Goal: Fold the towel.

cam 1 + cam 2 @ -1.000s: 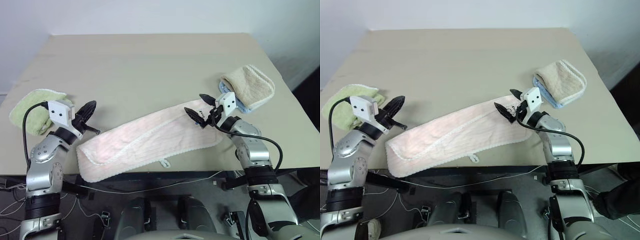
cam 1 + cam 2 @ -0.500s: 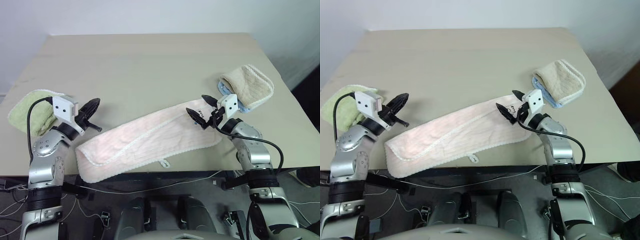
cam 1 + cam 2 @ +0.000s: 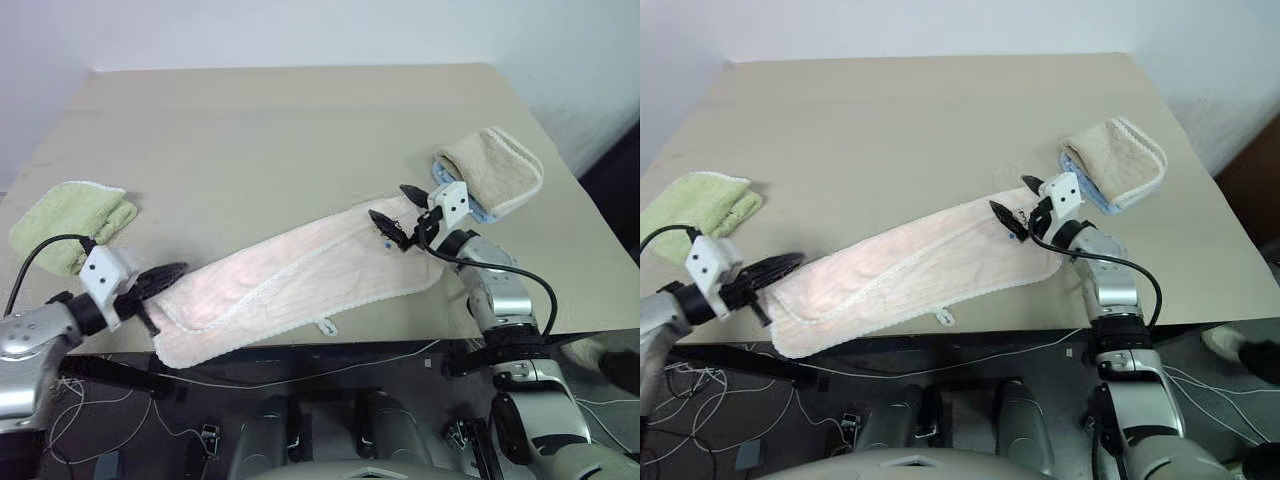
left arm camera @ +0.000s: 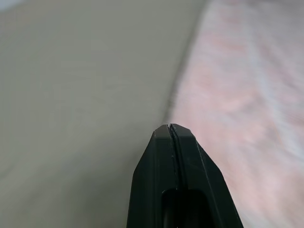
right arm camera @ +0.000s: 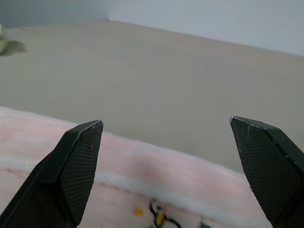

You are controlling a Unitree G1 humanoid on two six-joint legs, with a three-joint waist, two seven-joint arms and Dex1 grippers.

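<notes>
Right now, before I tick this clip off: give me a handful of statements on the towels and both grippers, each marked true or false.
1. The pink towel lies slantwise on the table, one end over the near edge. True.
2. The right gripper is shut. False: its fingers stand wide apart above the towel's end.
3. The left gripper is shut. True.
4. The green towel lies on the pink towel. False: it lies apart.
5. The beige towel sits beyond the right gripper. True.
</notes>
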